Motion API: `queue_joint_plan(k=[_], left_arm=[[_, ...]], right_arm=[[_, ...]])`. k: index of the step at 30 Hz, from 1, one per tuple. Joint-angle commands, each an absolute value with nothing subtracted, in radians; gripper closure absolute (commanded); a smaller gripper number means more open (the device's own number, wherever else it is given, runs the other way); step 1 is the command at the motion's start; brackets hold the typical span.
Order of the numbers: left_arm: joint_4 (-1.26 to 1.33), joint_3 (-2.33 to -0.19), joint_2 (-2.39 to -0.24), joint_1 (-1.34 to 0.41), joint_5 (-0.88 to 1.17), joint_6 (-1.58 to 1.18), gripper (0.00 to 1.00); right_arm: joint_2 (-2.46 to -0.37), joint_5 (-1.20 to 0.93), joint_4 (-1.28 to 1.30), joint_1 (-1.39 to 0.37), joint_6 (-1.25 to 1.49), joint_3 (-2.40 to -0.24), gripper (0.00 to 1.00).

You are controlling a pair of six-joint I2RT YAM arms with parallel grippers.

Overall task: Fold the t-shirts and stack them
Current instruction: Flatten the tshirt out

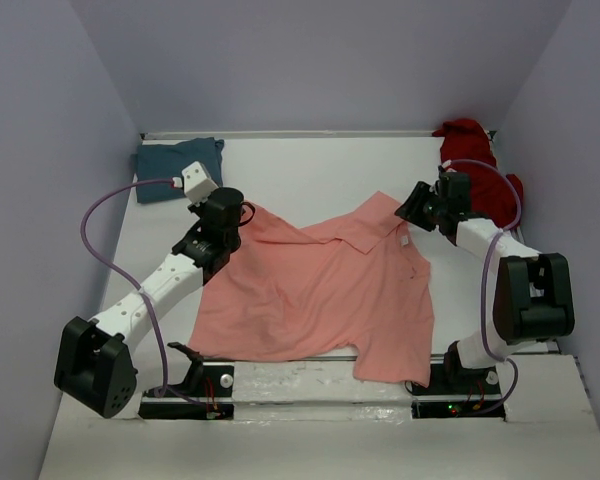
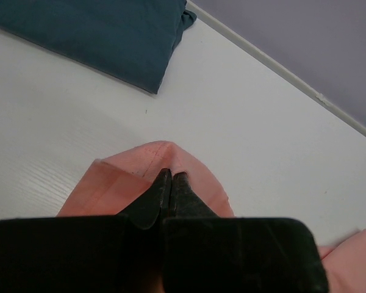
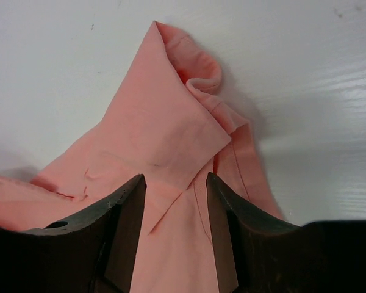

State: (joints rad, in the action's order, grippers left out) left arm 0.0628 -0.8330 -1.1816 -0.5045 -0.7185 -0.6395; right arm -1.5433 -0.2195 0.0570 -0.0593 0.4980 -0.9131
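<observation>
A salmon-pink t-shirt (image 1: 320, 290) lies spread and creased on the white table between both arms. My left gripper (image 1: 242, 214) sits at its back left corner, and in the left wrist view that gripper (image 2: 171, 175) is shut on a tented fold of the pink cloth (image 2: 140, 168). My right gripper (image 1: 412, 205) hovers at the shirt's back right corner. The right wrist view shows it (image 3: 175, 183) open, its fingers astride the folded pink cloth (image 3: 165, 128) without pinching it. A teal t-shirt (image 1: 178, 168) (image 2: 104, 30) lies folded at the back left. A dark red t-shirt (image 1: 475, 160) is bunched at the back right.
Lilac walls close in the table on the left, back and right. The table's back edge (image 2: 280, 70) runs just beyond the left gripper. The dark red shirt lies right behind the right arm's wrist. Both arm bases (image 1: 320, 395) stand along the near edge.
</observation>
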Motion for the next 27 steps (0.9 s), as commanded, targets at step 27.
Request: queue_joint_plan(k=[27], left_arm=[[0.098,-0.874,-1.183,-0.509,-0.776,-0.627,1.00]], right_arm=[[-1.652,-0.080,0.045,-0.061,0.405,-1.045,0.59]])
